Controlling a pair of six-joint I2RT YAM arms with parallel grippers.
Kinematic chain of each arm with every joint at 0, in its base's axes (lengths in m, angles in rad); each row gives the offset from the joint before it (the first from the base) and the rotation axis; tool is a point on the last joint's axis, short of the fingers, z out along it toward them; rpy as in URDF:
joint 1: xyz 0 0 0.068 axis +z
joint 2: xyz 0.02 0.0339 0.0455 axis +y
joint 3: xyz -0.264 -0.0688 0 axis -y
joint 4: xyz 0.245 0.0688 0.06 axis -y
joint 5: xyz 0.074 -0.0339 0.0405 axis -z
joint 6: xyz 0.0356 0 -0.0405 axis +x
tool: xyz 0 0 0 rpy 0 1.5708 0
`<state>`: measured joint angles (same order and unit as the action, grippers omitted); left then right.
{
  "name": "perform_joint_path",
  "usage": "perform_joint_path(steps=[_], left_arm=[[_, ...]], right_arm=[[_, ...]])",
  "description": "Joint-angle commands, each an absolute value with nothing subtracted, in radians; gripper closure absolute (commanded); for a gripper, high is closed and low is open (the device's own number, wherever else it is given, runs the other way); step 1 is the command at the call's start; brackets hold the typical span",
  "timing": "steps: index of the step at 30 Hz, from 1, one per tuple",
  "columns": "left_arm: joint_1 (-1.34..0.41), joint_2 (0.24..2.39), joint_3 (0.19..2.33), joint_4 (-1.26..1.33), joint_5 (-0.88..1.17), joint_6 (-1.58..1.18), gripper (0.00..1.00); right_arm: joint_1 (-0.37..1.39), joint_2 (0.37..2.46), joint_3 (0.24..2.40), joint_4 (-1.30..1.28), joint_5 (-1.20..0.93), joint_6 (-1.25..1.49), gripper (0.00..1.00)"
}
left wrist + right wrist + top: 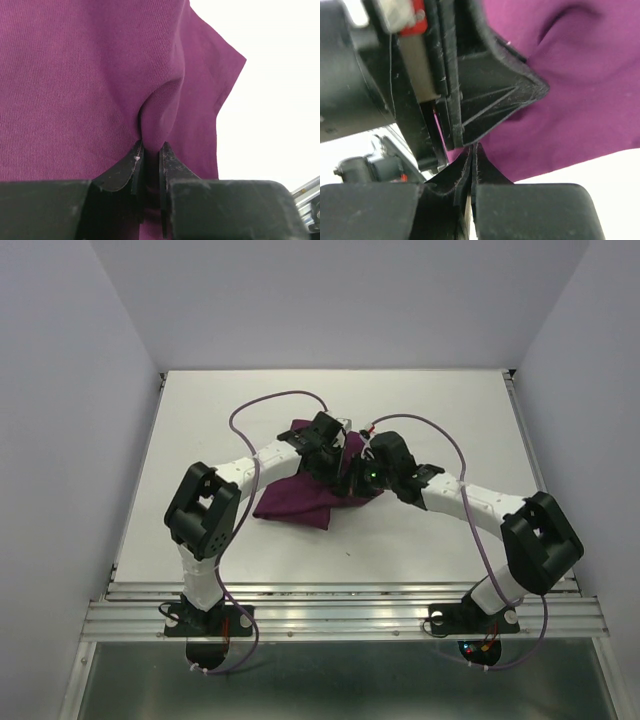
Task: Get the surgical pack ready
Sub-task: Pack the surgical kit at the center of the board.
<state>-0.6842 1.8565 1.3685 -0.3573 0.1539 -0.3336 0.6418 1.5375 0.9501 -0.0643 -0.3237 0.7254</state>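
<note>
Both my arms meet over the purple cloth (pixel 298 502), which lies bunched and partly folded near the middle of the white tabletop (pixel 200 450), its loose corner trailing toward my left arm's base. My left pincer (pixel 151 154) is clamped on the cloth: the two black fingertips stand almost together, with a raised fold of the fabric pinched between them, and the weave rises in a soft ridge straight up from that grip. To the right of that fold the cloth's edge juts out in a point, with bare tabletop beyond it. My right pincer (pixel 472 151) has its fingertips pressed together at the cloth's near edge, with no fabric between them. Just above those fingertips, close against the cloth, sits one ribbed black finger (pixel 492 100) of my left pincer, so the two pincers work almost touching, side by side on the same stretch of fabric. From overhead, both wrists cover the cloth's far right part, and whatever may lie under the cloth cannot be made out.
</note>
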Motion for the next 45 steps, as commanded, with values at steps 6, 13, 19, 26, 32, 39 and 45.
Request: perform_joint_path(steps=[6, 13, 19, 26, 32, 39, 45], left_arm=[[-0.683, 1.855, 1.437, -0.282, 0.218, -0.350, 1.00], [-0.678, 1.853, 1.450, -0.281, 0.227, -0.357, 1.00], [-0.672, 1.848, 1.454, -0.276, 0.238, -0.364, 1.00], [-0.664, 1.824, 1.430, -0.272, 0.235, -0.360, 1.00], [-0.650, 1.799, 1.410, -0.267, 0.235, -0.353, 1.00], [-0.635, 1.763, 1.393, -0.261, 0.236, -0.351, 1.00], [-0.620, 1.730, 1.388, -0.265, 0.241, -0.347, 1.00]], right_arm=[[0.709, 1.585, 0.927, 0.034, -0.437, 0.646, 0.99], [0.730, 1.588, 0.894, 0.014, -0.437, 0.621, 0.99], [0.730, 1.598, 0.890, -0.012, -0.376, 0.620, 0.99], [0.649, 1.447, 0.850, -0.110, -0.218, 0.609, 0.99], [0.523, 1.399, 0.827, -0.155, -0.166, 0.603, 0.99], [0.448, 1.518, 0.909, -0.153, -0.137, 0.649, 0.98], [0.448, 1.704, 1.032, -0.078, -0.207, 0.667, 0.99]])
